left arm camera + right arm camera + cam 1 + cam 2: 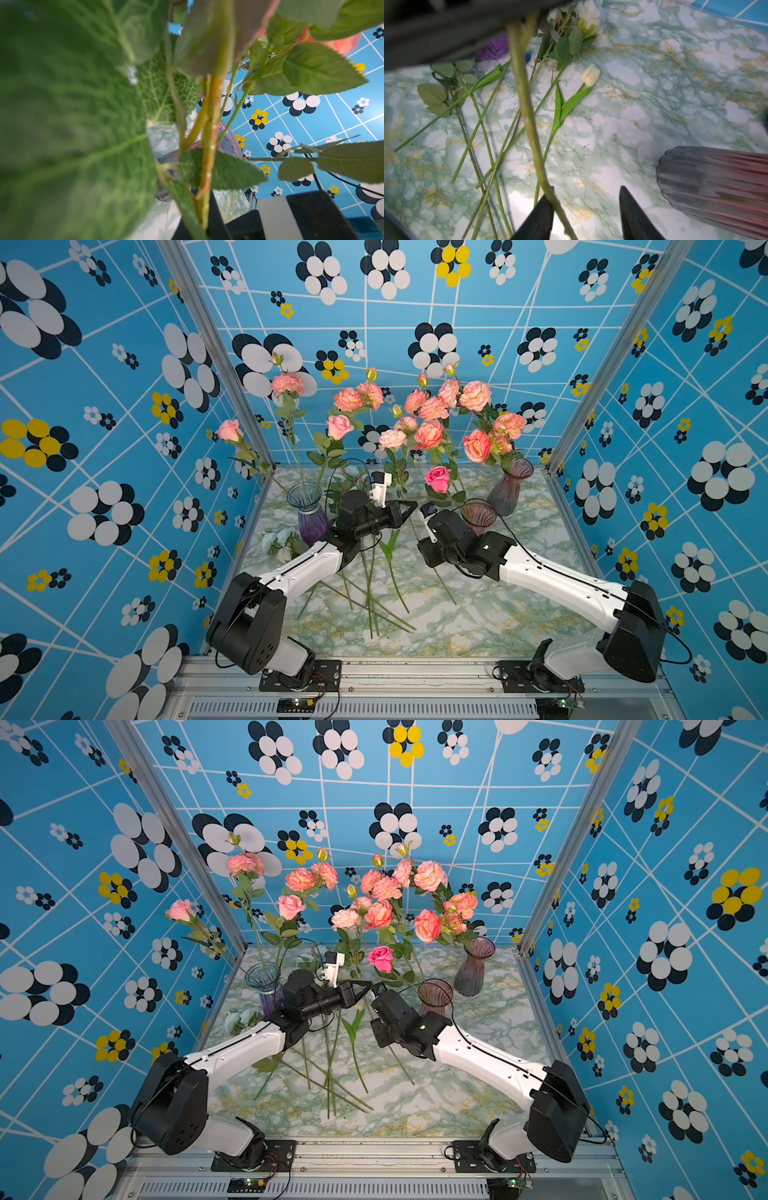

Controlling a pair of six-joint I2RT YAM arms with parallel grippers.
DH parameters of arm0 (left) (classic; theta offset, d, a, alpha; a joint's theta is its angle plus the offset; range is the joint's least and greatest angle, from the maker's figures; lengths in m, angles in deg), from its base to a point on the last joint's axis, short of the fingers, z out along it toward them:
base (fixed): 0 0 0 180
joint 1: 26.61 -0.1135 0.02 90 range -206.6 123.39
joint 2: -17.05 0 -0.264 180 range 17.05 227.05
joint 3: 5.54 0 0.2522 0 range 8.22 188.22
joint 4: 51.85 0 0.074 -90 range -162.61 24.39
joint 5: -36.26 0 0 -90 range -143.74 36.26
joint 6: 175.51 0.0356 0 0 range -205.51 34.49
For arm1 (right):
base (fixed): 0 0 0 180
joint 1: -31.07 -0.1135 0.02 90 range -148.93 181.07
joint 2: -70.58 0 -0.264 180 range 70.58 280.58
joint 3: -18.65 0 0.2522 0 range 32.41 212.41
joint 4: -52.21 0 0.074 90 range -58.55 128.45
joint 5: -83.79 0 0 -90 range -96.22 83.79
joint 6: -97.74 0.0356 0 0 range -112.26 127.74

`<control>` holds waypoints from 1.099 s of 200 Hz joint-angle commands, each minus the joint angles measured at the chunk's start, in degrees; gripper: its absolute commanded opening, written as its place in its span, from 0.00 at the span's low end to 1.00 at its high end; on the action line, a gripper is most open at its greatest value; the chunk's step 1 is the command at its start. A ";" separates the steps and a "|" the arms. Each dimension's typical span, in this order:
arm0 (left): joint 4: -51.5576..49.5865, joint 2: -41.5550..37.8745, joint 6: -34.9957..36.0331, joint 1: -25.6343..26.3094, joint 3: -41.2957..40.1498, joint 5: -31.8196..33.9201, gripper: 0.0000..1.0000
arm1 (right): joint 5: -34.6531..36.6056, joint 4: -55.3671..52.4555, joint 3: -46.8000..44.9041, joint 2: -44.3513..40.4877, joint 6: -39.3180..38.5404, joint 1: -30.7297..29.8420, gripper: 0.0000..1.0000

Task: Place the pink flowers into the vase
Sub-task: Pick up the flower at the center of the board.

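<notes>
While the left gripper (pixel 410 506) is closed tight on the stems of the pink flowers (pixel 428 433), the bunch stands upright above the table (pixel 478 614), just beside the near vase (pixel 478 515) and not in it. The right gripper (pixel 586 207) has its jaws apart and grips nothing; one stem only leans on a finger (pixel 542 209)

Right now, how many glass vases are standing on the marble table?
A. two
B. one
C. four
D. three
D: both top views show three upright vases, namely a blue-and-purple vase, a pink vase nearer the front, and a mauve ribbed vase at the back.
</notes>
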 commanded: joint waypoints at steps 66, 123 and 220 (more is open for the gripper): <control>-11.11 -14.62 14.44 4.35 1.69 11.97 0.00 | 3.86 -11.08 -7.15 -16.77 -1.51 5.96 0.84; -13.39 -21.18 16.02 5.04 1.98 14.65 0.00 | 2.56 -12.26 -4.53 -20.05 -0.93 9.26 0.91; -8.80 -21.88 16.97 8.71 13.76 12.39 0.00 | 17.24 -11.37 -2.13 -21.88 8.81 19.45 0.99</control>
